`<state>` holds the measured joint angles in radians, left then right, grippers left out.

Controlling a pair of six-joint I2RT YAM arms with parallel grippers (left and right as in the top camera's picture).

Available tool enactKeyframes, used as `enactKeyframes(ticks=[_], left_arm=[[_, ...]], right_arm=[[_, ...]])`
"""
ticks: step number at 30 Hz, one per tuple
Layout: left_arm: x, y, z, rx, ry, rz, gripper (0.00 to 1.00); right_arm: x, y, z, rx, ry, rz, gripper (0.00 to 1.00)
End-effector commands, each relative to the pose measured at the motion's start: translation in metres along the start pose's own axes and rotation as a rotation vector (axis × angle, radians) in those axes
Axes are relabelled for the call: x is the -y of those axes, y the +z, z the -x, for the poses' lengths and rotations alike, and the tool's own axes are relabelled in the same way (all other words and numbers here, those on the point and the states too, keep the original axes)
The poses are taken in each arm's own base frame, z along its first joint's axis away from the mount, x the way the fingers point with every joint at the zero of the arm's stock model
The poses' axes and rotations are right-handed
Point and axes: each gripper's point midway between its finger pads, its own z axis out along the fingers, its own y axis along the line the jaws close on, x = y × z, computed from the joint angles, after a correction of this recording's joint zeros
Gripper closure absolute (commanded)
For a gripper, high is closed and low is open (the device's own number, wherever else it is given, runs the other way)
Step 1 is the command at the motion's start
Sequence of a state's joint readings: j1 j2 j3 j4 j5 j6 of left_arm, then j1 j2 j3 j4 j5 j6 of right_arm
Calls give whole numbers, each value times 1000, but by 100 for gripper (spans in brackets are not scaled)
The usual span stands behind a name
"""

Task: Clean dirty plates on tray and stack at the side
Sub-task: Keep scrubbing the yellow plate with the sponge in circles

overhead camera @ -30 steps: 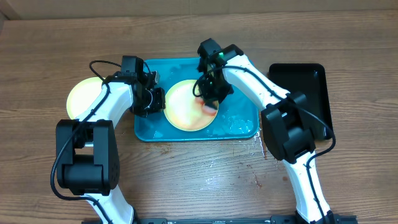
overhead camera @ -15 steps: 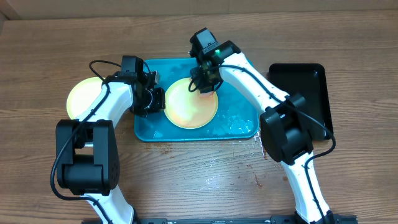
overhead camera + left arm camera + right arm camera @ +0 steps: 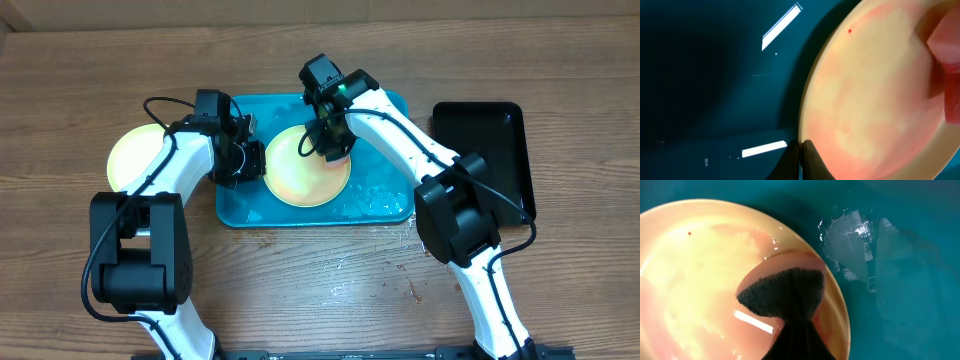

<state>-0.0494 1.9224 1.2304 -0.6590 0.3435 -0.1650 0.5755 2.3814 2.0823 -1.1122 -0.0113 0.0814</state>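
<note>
1. Near: the bare table in front of the tray [image 3: 385,208] is the open room. Its near-right floor is wet, so drips are poss.
2. Plate [image 3: 298,182] sits mid-tray. L gripper [image 3: 256,160] is pinched shut on its left rim; thin, wet hold, so a hard scrub could pop it loose.
3. R gripper [image 3: 330,146] is clamped on scrub pad [image 3: 782,292], pressing near the plate's rim. It could run off & flick sauce.
4. Far: tray rim is close behind R wrist. 2nd plate [image 3: 128,158] is on the table left, black tray [image 3: 490,130] right.

A glossy plastic plate [image 3: 300,178], wet with a pink film, lies in the smooth, shiny plastic tray [image 3: 385,115]. On the plate sits a rough, fibrous dark pad [image 3: 782,292]; around the tray, the table [image 3: 300,290] is matt, grained wood.
</note>
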Motion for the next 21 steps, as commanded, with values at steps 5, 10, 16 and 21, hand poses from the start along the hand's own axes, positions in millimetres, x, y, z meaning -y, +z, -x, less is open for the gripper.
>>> enactKeyframes(ticks=[5, 10, 16, 21], left_arm=[[2, -16, 12, 50, 6, -3, 96], [2, -16, 12, 50, 6, -3, 96], [2, -16, 12, 50, 6, -3, 96], [2, -16, 12, 50, 6, -3, 96]], right_arm=[[9, 3, -6, -23, -9, -16, 96], [11, 15, -15, -47, -30, -13, 96], [0, 26, -23, -59, -86, 78, 96], [-18, 25, -21, -41, -231, 181, 96]])
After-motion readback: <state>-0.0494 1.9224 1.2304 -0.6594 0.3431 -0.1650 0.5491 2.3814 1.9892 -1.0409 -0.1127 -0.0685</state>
